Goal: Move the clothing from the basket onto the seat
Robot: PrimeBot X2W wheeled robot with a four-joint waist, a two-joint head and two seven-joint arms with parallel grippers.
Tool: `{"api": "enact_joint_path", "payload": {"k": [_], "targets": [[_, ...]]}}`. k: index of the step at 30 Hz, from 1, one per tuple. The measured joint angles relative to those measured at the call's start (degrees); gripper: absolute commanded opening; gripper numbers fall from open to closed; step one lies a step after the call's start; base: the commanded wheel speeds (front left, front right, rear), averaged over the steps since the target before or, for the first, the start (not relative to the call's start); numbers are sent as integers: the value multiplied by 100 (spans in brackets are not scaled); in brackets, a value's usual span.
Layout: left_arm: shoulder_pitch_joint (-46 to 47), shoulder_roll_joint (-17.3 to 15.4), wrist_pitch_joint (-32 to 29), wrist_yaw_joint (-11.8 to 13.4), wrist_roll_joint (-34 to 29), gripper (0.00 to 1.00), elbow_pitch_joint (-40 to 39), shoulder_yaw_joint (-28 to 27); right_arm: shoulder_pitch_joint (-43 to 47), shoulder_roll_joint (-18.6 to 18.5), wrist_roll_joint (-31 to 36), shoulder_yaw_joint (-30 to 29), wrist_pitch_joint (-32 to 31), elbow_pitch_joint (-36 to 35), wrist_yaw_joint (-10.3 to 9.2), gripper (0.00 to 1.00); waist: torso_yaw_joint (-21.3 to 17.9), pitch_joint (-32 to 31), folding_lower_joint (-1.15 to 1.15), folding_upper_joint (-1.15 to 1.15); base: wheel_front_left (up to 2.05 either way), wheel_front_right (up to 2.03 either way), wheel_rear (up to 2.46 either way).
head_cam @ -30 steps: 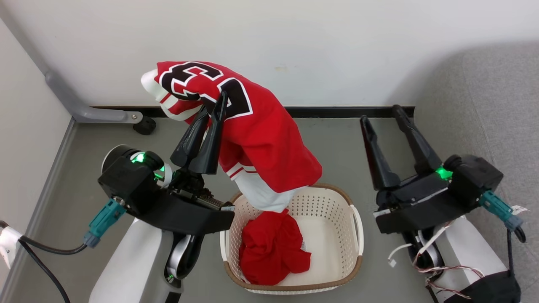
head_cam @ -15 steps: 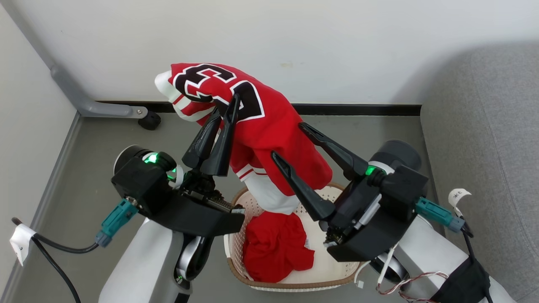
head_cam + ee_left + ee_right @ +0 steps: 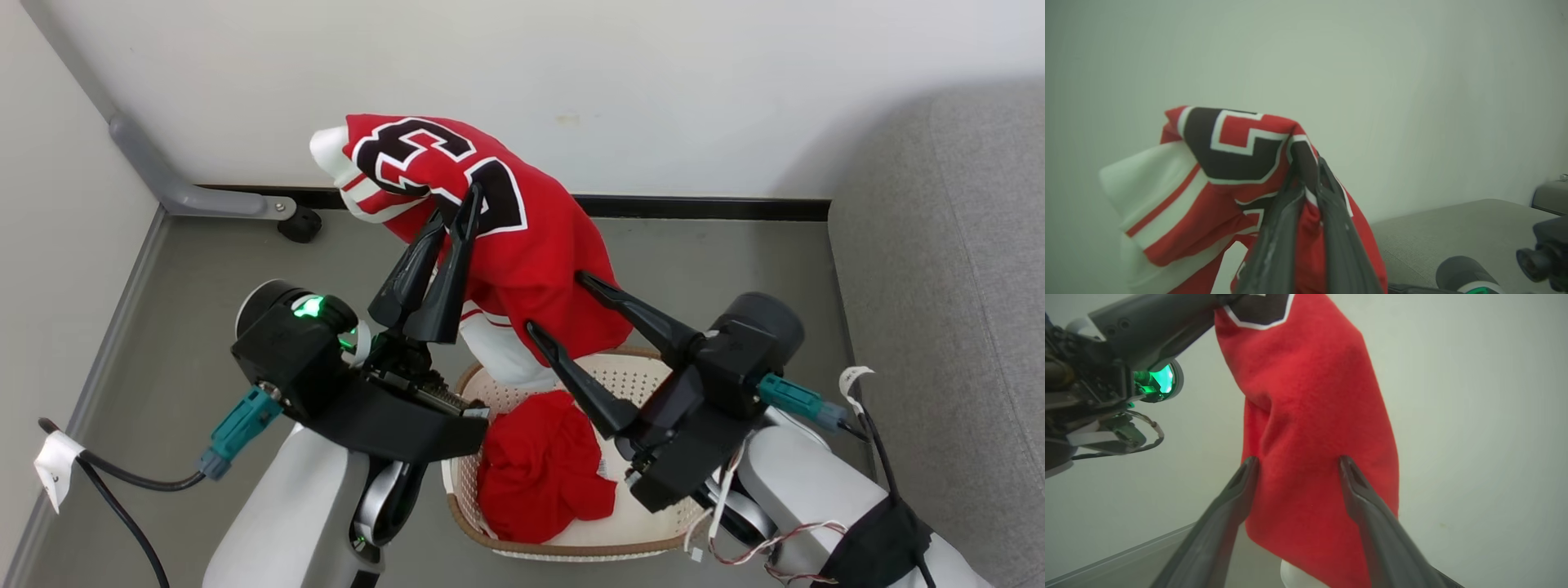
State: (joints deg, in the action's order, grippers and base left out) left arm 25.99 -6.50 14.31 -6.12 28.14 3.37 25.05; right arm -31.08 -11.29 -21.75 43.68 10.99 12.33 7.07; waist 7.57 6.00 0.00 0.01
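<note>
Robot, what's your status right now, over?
Left end effector shut on jersey, held above basket. Right end effector open, near its lower part. Red garment in basket. No obstruction seen.

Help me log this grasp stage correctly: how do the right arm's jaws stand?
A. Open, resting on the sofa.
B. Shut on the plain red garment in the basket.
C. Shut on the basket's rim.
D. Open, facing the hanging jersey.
D: in the right wrist view the right gripper has its jaws spread apart, with the jersey hanging just ahead and not pinched. The left gripper holds it up.
</note>
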Motion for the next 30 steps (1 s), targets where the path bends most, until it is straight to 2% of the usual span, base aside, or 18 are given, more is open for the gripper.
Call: {"api": "enact_joint_path", "payload": {"k": [11, 12, 13, 27, 28, 29, 30], "targets": [[57, 112, 0, -2, 2, 0, -24, 143, -474, 422, 9, -136, -34, 426, -54, 100, 74, 63, 0, 0, 0, 0, 0], [57, 115, 0, -2, 3, 0, -22, 147, -491, 434, 9, -152, -34, 467, -56, 73, 82, 69, 0, 0, 0, 0, 0], [57, 116, 0, -3, 4, 0, -20, 148, -500, 443, 9, -160, -32, 504, -57, 0, 90, 74, 0, 0, 0, 0, 0], [53, 119, 0, -44, 46, 0, 143, 122, -503, 476, -88, -270, 155, 625, -56, 0, 99, 133, 0, -1, 0, 0, 0], [53, 119, 0, -44, 46, 12, 170, 115, -503, 478, -101, -278, 172, 624, -56, 0, 93, 137, 0, -1, 0, 0, 0], [51, 119, 0, -44, 47, 36, 199, 108, -503, 479, -101, -296, 180, 620, -56, 0, 87, 141, 0, -1, 0, 0, 0], [45, 119, 1, -44, 48, 67, 222, 100, -503, 480, -101, -309, 203, 616, -56, 0, 81, 145, 0, -1, 0, 0, 0]]}}
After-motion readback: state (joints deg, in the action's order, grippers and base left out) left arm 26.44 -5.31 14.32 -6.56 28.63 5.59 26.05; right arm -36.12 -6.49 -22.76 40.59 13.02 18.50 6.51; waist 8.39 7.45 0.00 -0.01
